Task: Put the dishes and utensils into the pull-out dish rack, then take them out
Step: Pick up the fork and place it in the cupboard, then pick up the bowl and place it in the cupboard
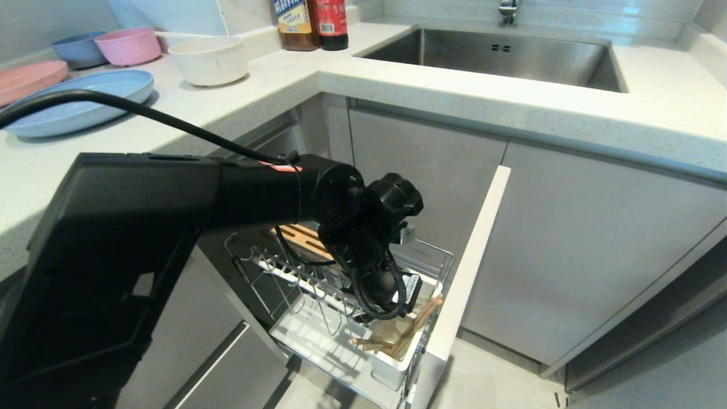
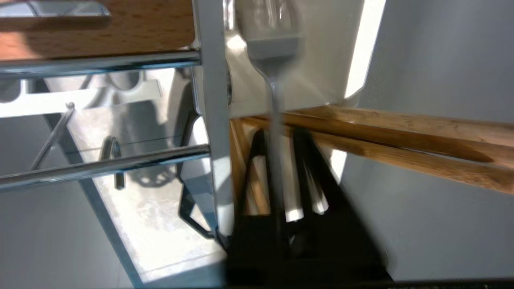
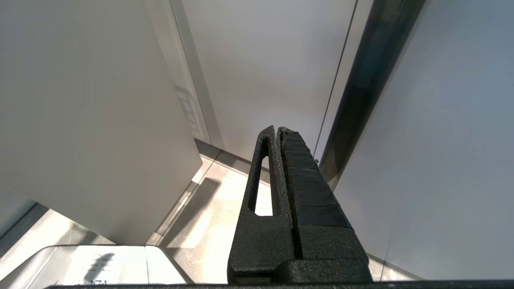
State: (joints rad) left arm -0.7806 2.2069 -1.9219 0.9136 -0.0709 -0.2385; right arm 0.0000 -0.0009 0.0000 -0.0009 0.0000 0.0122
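I see my left gripper (image 2: 289,176) low in the white plastic utensil holder (image 1: 392,369) of the chrome wire pull-out dish rack (image 1: 318,295), jaws slightly parted around the thin silver fork (image 2: 273,80), tines pointing away. Slim light-wood chopsticks (image 2: 401,136) lean crosswise. Right gripper (image 3: 281,180) jaws closed, empty.

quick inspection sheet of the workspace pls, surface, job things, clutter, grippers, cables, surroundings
surface: pale speckled countertop, L-shaped, with a steel sink.
job's things: pull-out dish rack drawn out; chopsticks lean in its white utensil holder; a fork hangs blurred between the fingers; blue plate and off-white bowl on the counter.
clutter: pink plate, pink bowl, blue bowl, two bottles.
grippers: left gripper down in the utensil holder; right gripper shut, parked by cabinet fronts.
cables: black cable along the left arm.
surroundings: grey cabinet doors, tiled floor.
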